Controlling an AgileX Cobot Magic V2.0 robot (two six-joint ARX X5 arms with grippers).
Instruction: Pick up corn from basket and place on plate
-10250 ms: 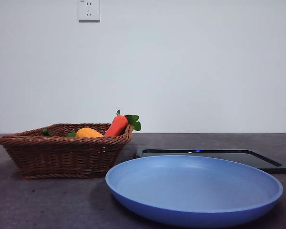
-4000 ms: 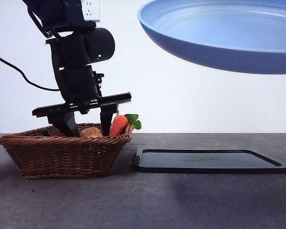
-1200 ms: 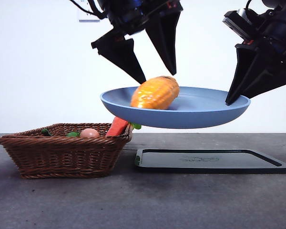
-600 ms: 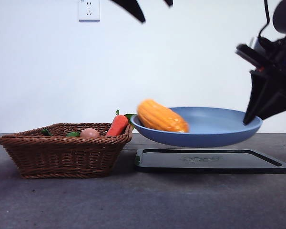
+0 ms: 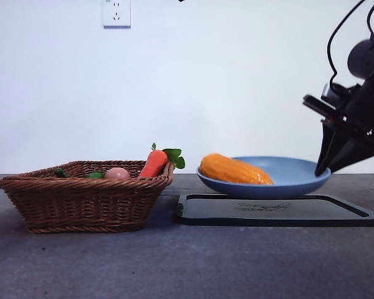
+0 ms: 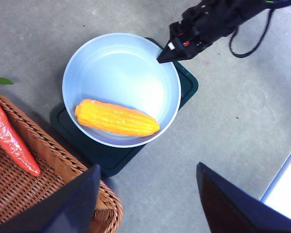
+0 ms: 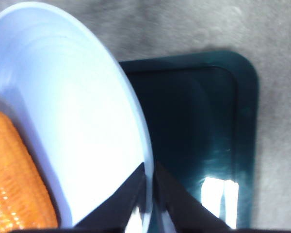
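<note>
Corn (image 6: 117,118) lay inside the plate (image 6: 131,58), well ahead of the left gripper (image 6: 148,196), whose jaws stood wide apart and empty. Right gripper (image 7: 149,191) was pinched on the plate rim, over the tray (image 5: 336,215). Placement looked done; only plate lowering and release seemingly remained. Basket (image 5: 81,202) held the carrot (image 5: 153,164).

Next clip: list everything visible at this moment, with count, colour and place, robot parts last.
corn: one, orange-yellow, lying on the plate
plate: one, light blue, held just above the tray, rim gripped at one edge
tray: one, black, on the table beside the basket
basket: one, dark-brown wicker, on the table
carrot: one, orange-red with green leaves, leaning on the basket rim
ball: one, pinkish-orange, in the basket
green items: small, in the basket, kind unclear
wall socket: one, white, on the wall
table: grey
left tool: black, open, raised high above the plate
right tool: black, shut on the plate rim
</note>
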